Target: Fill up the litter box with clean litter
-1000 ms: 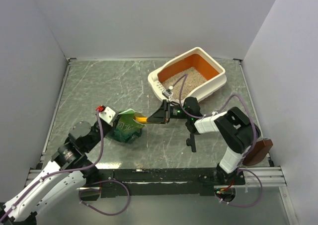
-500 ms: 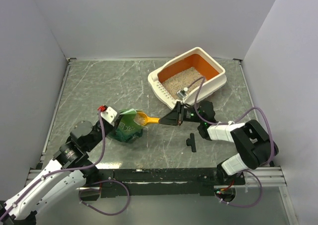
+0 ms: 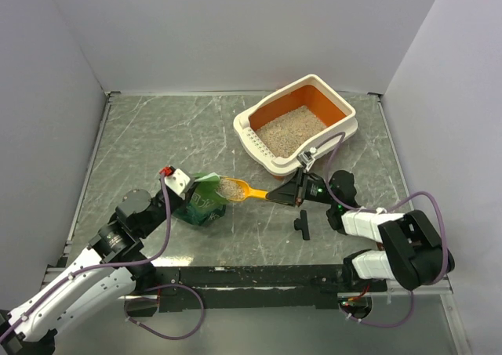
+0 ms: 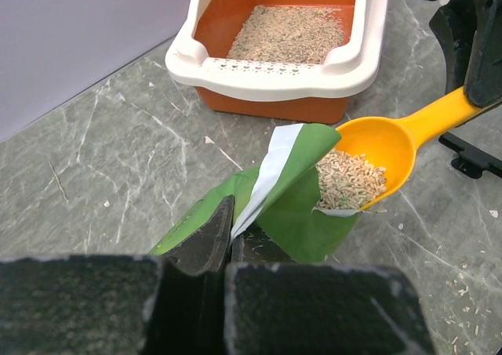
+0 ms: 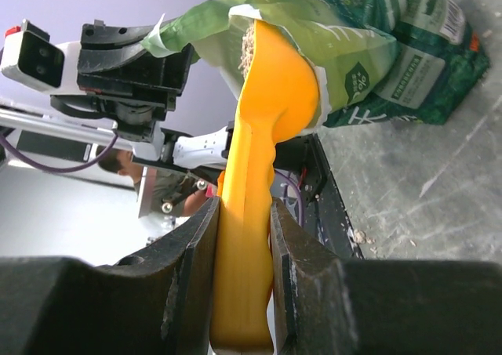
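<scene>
The litter box (image 3: 254, 141), cream outside and orange inside, stands at the back right, and clean litter (image 3: 292, 129) covers its floor. In the left wrist view its slotted rim (image 4: 274, 67) faces me, with the litter (image 4: 290, 32) behind it. My right gripper (image 3: 286, 194) (image 5: 243, 214) is shut on the handle of a yellow-orange scoop (image 3: 252, 191) (image 5: 271, 112). The scoop's bowl holds a heap of litter (image 4: 351, 179) at the mouth of the green bag (image 3: 200, 207) (image 4: 302, 218). My left gripper (image 3: 190, 189) (image 4: 230, 218) is shut on the bag's top edge, holding it open.
A small black T-shaped part (image 3: 302, 225) (image 4: 471, 155) lies on the grey marbled table just in front of the right gripper. Stray granules dot the table near the front edge. White walls close off the left, back and right sides.
The right gripper has drawn back to the right, pulling the scoop out of the bag with litter in its bowl. The left gripper has kept its hold on the bag.
</scene>
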Controlling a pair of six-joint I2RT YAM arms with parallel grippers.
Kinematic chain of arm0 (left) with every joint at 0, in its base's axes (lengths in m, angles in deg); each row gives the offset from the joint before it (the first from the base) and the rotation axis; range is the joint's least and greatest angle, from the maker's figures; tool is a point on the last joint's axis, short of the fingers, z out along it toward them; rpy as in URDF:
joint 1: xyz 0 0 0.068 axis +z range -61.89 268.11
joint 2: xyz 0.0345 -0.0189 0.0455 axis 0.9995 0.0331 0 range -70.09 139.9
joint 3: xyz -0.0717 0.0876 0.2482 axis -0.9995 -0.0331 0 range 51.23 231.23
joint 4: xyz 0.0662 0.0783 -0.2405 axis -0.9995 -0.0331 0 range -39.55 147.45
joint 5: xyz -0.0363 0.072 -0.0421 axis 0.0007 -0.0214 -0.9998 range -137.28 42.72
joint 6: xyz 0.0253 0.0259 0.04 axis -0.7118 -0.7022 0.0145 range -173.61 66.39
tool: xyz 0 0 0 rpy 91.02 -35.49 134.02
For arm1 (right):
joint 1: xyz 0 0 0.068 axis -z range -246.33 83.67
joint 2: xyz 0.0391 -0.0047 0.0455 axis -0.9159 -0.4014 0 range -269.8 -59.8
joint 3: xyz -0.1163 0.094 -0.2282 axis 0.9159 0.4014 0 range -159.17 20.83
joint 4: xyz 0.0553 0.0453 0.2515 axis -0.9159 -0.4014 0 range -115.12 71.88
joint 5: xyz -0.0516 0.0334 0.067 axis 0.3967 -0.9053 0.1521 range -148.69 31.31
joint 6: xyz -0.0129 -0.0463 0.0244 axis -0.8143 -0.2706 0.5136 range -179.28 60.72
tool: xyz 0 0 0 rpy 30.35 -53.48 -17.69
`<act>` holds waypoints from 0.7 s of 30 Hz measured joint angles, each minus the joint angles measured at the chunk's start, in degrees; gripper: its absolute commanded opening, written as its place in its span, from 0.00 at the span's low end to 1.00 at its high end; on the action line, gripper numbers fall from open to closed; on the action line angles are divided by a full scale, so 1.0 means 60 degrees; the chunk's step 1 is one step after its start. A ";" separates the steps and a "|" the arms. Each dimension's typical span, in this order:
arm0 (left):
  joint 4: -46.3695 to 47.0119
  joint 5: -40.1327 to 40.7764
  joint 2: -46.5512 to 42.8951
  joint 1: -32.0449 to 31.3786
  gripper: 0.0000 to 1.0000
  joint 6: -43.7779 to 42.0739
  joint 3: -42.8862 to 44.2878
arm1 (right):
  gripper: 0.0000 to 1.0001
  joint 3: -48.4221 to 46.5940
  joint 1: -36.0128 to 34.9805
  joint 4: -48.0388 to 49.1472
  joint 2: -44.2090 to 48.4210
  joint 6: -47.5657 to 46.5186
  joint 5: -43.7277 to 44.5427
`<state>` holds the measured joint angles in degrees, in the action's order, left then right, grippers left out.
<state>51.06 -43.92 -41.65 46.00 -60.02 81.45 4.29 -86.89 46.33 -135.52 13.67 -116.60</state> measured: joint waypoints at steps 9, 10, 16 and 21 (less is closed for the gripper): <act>0.0109 0.0000 0.0004 -0.0084 0.01 -0.0040 -0.0087 | 0.00 0.0419 0.0521 -0.1417 0.1049 -0.0470 -0.0004; 0.0146 -0.0004 0.0000 -0.0087 0.01 -0.0040 -0.0113 | 0.00 0.0452 0.0546 -0.1519 0.1100 -0.0495 0.0000; 0.0178 -0.0004 -0.0018 -0.0117 0.01 -0.0040 -0.0164 | 0.00 0.0699 0.0678 -0.2044 0.1574 -0.0404 0.0084; 0.0204 0.0033 -0.0022 -0.0124 0.01 -0.0040 -0.0164 | 0.00 0.0787 0.0739 -0.2790 0.2437 -0.0266 0.0219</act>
<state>52.28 -43.73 -41.78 45.25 -60.26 80.46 9.02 -82.45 29.59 -120.90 12.07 -115.29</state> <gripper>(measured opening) 0.014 0.340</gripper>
